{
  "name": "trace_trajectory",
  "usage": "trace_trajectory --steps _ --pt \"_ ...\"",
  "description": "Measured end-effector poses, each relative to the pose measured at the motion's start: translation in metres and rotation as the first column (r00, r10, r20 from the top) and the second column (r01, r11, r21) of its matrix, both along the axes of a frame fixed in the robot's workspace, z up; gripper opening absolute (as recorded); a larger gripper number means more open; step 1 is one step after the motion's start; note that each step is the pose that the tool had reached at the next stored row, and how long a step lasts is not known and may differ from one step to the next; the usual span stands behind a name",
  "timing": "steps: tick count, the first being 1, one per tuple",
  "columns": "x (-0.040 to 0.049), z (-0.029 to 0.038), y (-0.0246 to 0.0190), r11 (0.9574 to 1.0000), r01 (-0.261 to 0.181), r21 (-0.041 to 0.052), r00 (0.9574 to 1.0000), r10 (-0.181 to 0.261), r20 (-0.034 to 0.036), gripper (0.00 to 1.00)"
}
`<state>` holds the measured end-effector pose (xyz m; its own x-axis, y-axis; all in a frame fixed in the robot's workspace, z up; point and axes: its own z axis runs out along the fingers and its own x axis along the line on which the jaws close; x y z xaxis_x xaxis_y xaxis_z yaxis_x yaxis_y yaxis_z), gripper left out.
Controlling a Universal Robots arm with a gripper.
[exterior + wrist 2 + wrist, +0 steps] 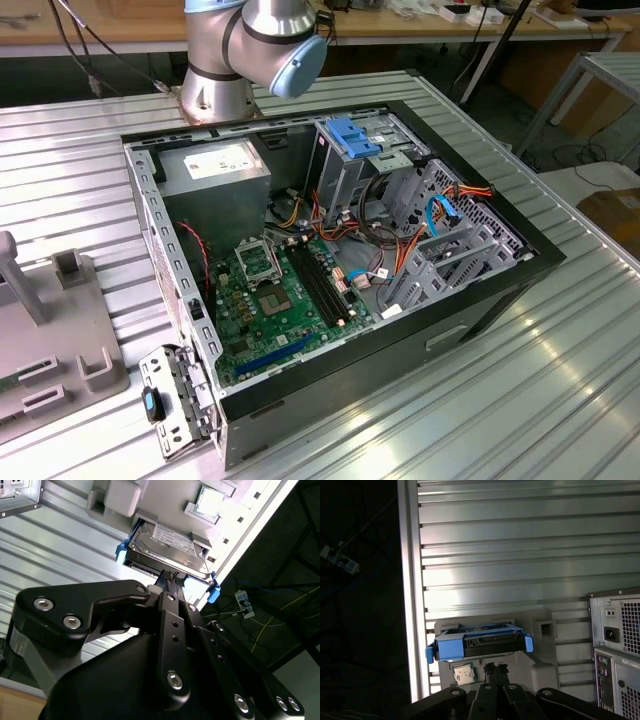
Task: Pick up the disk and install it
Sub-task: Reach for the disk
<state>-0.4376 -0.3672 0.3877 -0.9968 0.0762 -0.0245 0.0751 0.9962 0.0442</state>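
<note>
In the exterior view, the arm point(250, 45) stands beyond the open computer case point(330, 260). In both wrist views, the closed pincer point(495, 669) sits just beside the disk point(477, 645), which lies on a grey fixture point(542, 655) on the bench point(520, 555).

No print can be read. The white label point(172, 536) on the disk point(150, 554) shows only fine lines, as does the white sticker point(222, 160) on the grey box point(172, 172) in a corner of the computer case point(400, 350).
</note>
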Motion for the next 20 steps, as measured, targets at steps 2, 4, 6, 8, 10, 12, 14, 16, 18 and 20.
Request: trace_trajectory --steps 2,4,6,8,10,12,14,16,18,20 --pt "-0.0001 0.0 0.0 1.0 0.0 0.0 1.0 0.0 0.0 0.11" --pt "-0.0003 0.0 0.0 1.0 0.0 0.0 1.0 0.0 0.0 0.11" --pt "-0.0003 0.0 0.0 1.0 0.0 0.0 1.0 0.0 0.0 0.11" --pt "-0.0004 0.0 0.0 1.0 0.0 0.0 1.0 0.0 0.0 0.11" --pt "-0.0006 0.0 0.0 1.0 0.0 0.0 1.0 0.0 0.0 0.11" --pt "-0.0019 -0.0001 0.0008 1.0 0.0 -0.0001 1.0 0.0 -0.0001 0.11" --pt "-0.0036 -0.0006 0.0043 1.0 0.0 -0.0019 1.0 0.0 -0.0001 0.11" --pt "-0.005 -0.0012 0.0096 1.0 0.0 -0.0044 1.0 0.0 0.0 0.11" --pt "-0.0076 -0.0026 0.0133 1.0 0.0 -0.008 1.0 0.0 0.0 0.11" --pt "-0.0116 -0.0037 0.0163 0.9999 0.0 -0.0112 1.0 0.0 -0.0002 0.11"
